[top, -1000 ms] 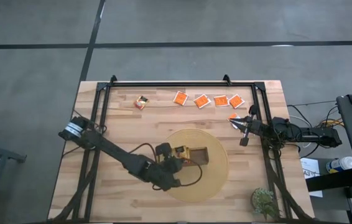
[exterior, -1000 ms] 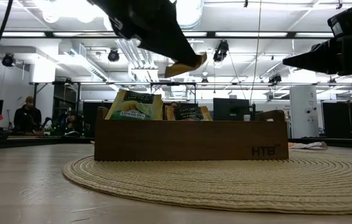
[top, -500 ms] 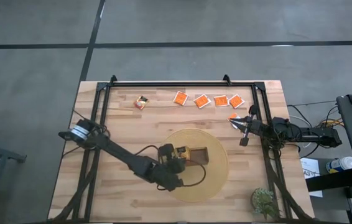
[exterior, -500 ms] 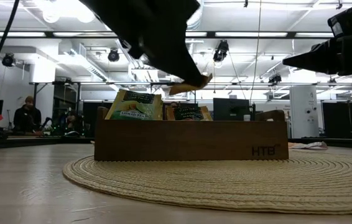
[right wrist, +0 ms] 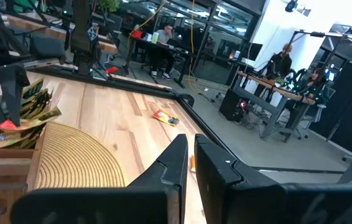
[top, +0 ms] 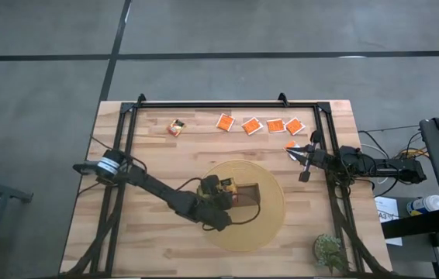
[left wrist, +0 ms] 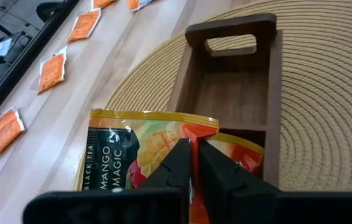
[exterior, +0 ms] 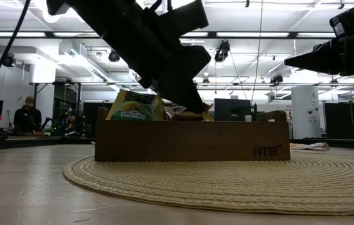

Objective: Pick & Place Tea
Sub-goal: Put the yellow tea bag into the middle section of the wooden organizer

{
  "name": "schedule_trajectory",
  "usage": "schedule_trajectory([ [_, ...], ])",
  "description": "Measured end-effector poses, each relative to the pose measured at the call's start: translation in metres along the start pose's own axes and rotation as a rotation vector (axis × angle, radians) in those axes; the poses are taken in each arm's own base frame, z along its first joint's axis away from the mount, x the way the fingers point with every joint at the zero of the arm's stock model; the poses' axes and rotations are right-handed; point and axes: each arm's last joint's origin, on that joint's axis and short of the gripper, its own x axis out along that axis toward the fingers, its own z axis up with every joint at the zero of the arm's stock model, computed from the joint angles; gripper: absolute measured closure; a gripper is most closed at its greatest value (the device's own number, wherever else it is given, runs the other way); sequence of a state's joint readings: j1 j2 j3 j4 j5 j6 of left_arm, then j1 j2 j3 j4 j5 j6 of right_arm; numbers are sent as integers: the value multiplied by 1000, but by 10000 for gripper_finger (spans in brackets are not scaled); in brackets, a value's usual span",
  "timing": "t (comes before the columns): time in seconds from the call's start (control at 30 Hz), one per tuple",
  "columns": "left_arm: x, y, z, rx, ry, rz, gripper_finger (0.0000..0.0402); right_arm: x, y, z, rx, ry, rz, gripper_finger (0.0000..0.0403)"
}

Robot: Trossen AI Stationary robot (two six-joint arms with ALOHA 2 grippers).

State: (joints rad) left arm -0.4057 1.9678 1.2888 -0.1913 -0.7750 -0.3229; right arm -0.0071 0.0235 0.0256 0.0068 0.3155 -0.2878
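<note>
Pinching the top edge of a yellow-orange sachet with the left gripper, both fingers pressing together on it, and holding it upright inside the wooden tray, in the compartment just beside the end one with the handle cutout. Resting with that tray on the round woven mat at the table's middle, next to green-and-yellow sachets standing at the tray's left end. Hanging above the table's right edge with the right gripper, fingers closing to a thin slit, 1 orange sachet sitting right at the tips; held or lying, not telling. Lying along the far side: 4 orange sachets in a row and 1 darker sachet to their left.
</note>
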Motion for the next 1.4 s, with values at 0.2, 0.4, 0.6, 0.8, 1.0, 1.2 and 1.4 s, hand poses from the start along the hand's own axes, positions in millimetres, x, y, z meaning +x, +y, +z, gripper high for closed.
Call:
schedule_trajectory([
  [0.2, 0, 0, 0, 6, 0, 0, 349, 0, 0, 0, 0, 0, 0, 376],
  [0.4, -1, 0, 0, 48, -1, -1, 311, 0, 0, 0, 0, -1, 0, 376],
  [0.6, -1, -1, 3, 48, -7, -4, 267, 0, 0, 0, 0, -1, 0, 376],
  [0.8, -9, -5, 19, 17, -29, -56, 258, 0, 0, 0, 0, -1, 0, 376],
  [1.0, -21, -11, 27, 33, 40, -179, 293, 0, 0, 0, 0, -1, 0, 376],
  [1.2, -25, -13, 26, 55, 55, -170, 392, 0, 0, 0, 0, 0, 0, 376],
  [1.4, -22, -10, 23, 46, 76, -156, 401, 0, 0, 0, 0, -1, 0, 376],
])
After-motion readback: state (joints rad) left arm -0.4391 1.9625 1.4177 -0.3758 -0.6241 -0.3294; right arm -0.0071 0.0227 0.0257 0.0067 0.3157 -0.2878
